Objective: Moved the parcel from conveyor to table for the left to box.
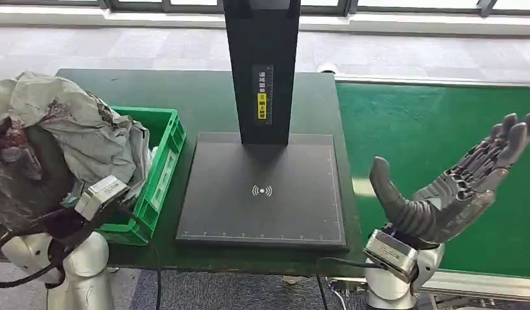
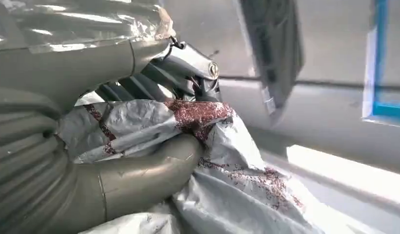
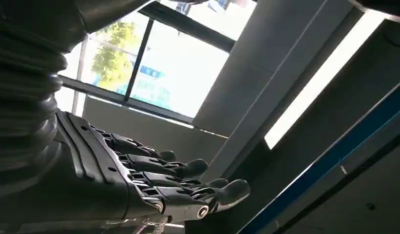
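The parcel (image 1: 62, 139) is a crumpled grey plastic mailer with dark red print, held up at the far left over the green box (image 1: 160, 169). My left hand (image 2: 139, 170) grips the parcel (image 2: 222, 185), thumb and fingers pressed into its folds; in the head view the bag hides that hand. My right hand (image 1: 452, 190) hovers palm up over the green conveyor (image 1: 436, 129), fingers spread and nothing in it. In the right wrist view the right hand (image 3: 154, 180) shows its fingers stretched out and apart.
A black scanner stand (image 1: 262, 194) with a tall post (image 1: 262, 71) takes the middle of the dark table (image 1: 204, 97). The green box sits at the table's left edge. Beyond the table lie a grey floor and windows.
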### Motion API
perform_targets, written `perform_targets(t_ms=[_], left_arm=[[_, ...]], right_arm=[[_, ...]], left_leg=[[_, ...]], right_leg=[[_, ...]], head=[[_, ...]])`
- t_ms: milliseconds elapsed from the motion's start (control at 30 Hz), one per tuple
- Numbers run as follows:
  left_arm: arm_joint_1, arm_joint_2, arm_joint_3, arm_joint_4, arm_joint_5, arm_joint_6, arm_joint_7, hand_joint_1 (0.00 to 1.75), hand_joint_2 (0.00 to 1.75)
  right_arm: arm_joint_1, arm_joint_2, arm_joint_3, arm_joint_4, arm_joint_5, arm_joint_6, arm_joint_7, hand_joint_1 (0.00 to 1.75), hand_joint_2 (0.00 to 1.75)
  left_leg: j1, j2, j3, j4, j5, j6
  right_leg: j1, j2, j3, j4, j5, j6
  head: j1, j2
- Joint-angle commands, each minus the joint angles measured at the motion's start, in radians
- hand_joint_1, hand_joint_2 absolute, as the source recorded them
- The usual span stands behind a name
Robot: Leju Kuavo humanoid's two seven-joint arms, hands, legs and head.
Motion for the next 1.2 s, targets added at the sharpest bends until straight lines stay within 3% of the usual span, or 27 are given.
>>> perform_targets(t_ms=[33,400,500,633,933,1200], left_arm=[[-0.089,-0.023,0.067,0.279,-0.173,0.0,0.162,1.75,1.75],[-0.083,-0.013,0.08,0.299,-0.164,0.0,0.163,1.75,1.75],[-0.119,-0.023,0.082,0.359,-0.214,0.0,0.189,1.75,1.75],[-0.143,-0.023,0.071,0.411,-0.248,0.0,0.204,1.75,1.75],[-0.313,0.138,0.001,0.772,-0.294,0.0,0.43,1.75,1.75],[-0.319,0.157,-0.023,0.802,-0.294,0.0,0.509,1.75,1.75]], right_arm=[[0.027,0.023,-0.039,0.048,0.001,0.002,-0.003,0.0,1.75],[0.028,0.023,-0.026,0.032,0.022,0.002,0.024,0.0,1.75],[0.024,0.023,-0.032,0.052,0.009,0.002,0.005,0.0,1.75],[0.022,0.023,-0.028,0.061,0.013,0.002,0.006,0.0,1.75],[0.009,0.023,0.025,0.119,-0.002,0.002,-0.001,0.0,1.75],[0.011,0.023,0.033,0.131,0.0,0.002,-0.003,0.0,1.75]], left_leg=[[0.0,-0.004,0.003,-0.002,0.001,0.0],[0.0,-0.002,0.002,-0.001,0.0,0.0],[0.0,-0.003,0.008,-0.008,0.002,0.001],[0.0,-0.005,0.003,-0.003,0.001,0.0],[0.0,-0.004,0.003,-0.003,0.001,0.0],[0.0,-0.002,0.003,-0.002,0.001,-0.001]], right_leg=[[0.0,-0.004,0.004,-0.002,-0.001,0.0],[0.0,-0.002,0.003,-0.002,0.0,0.0],[0.0,-0.002,0.009,-0.008,0.001,-0.001],[0.0,-0.004,0.005,-0.003,0.0,0.0],[0.0,-0.002,0.005,-0.002,0.0,-0.001],[0.001,-0.001,0.003,-0.001,0.0,-0.001]], head=[[0.0,0.0],[0.0,0.0],[0.0,0.0],[0.0,0.0],[0.0,0.0],[0.0,0.0]])
